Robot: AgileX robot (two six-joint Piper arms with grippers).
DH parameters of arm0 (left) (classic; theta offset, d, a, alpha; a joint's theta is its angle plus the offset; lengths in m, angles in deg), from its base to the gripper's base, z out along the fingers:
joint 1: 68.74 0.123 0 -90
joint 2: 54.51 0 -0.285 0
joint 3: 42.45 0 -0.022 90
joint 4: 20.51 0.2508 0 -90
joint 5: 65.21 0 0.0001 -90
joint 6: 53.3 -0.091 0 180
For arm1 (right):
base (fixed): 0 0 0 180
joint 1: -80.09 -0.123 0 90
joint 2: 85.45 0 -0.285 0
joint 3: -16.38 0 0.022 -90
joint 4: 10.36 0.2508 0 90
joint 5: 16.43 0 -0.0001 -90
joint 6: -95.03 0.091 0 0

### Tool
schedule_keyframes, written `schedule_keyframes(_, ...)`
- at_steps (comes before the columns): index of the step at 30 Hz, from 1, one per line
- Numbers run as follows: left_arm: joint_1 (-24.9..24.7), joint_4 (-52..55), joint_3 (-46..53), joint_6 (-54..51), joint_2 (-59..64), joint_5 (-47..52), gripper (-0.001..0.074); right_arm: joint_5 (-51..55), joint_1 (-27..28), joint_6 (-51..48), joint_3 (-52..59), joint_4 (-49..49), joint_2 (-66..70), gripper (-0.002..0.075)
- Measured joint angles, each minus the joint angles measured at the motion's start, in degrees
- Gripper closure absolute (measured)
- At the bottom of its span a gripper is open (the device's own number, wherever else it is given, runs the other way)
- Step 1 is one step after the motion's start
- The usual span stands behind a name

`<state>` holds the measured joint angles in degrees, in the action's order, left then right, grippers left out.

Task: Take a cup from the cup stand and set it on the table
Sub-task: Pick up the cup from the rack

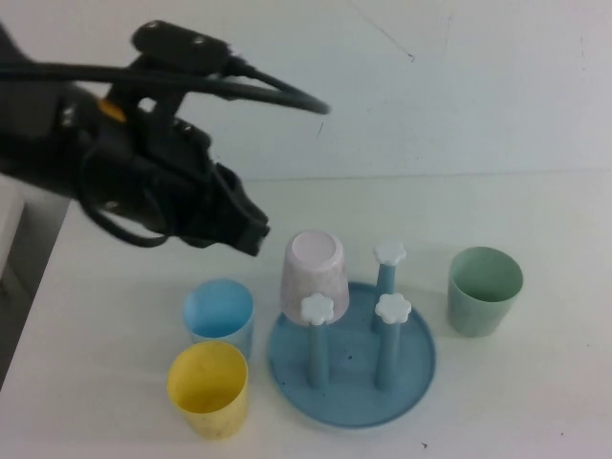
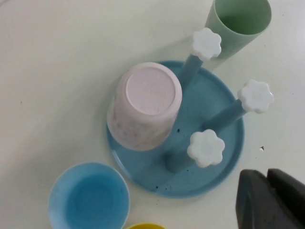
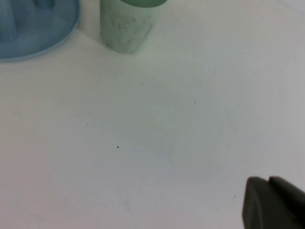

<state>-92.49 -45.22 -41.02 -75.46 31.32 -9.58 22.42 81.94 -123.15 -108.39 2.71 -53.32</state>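
The pale pink cup (image 1: 313,271) hangs upside down on one post of the blue cup stand (image 1: 411,378); three other posts show their white flower caps. It also shows in the left wrist view (image 2: 145,105), on the stand's plate (image 2: 219,157). My left gripper (image 1: 251,228) hovers above the white table (image 1: 535,210), just left of the cup and apart from it. In its wrist view the left gripper (image 2: 268,174) is shut and empty. My right gripper (image 3: 268,180) is shut and empty over bare table, out of the high view.
A green cup (image 1: 485,290) stands upright right of the stand. A light blue cup (image 1: 219,314) and a yellow cup (image 1: 208,387) stand upright to the stand's left. The table's left edge runs close to the left arm.
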Motion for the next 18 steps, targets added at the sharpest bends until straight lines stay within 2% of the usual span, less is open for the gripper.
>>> schedule_keyframes(2,-2.39,2.62,-3.88,2.04,3.38,1.75,0.0697,-1.16,0.00,0.00,0.99,0.00,0.00,0.0729)
schedule_keyframes(4,-4.03,4.20,-8.06,3.03,6.54,3.95,0.0616,-1.92,0.00,0.00,1.35,0.04,0.00,0.0729)
schedule_keyframes(8,-6.13,5.41,-14.21,3.83,12.64,7.24,0.0313,-3.18,0.00,0.00,1.35,0.65,0.00,0.0729)
schedule_keyframes(10,-6.22,5.98,-16.57,4.23,15.38,8.39,0.0186,-3.18,0.00,0.00,1.35,1.11,0.00,0.0729)
schedule_keyframes(13,-6.22,7.72,-19.04,4.32,18.93,8.95,0.0113,-3.18,0.00,0.00,1.35,1.40,0.00,0.0729)
schedule_keyframes(18,-6.22,12.32,-20.68,5.42,23.06,8.01,0.0106,-3.18,0.00,-0.13,1.35,1.49,0.00,0.0729)
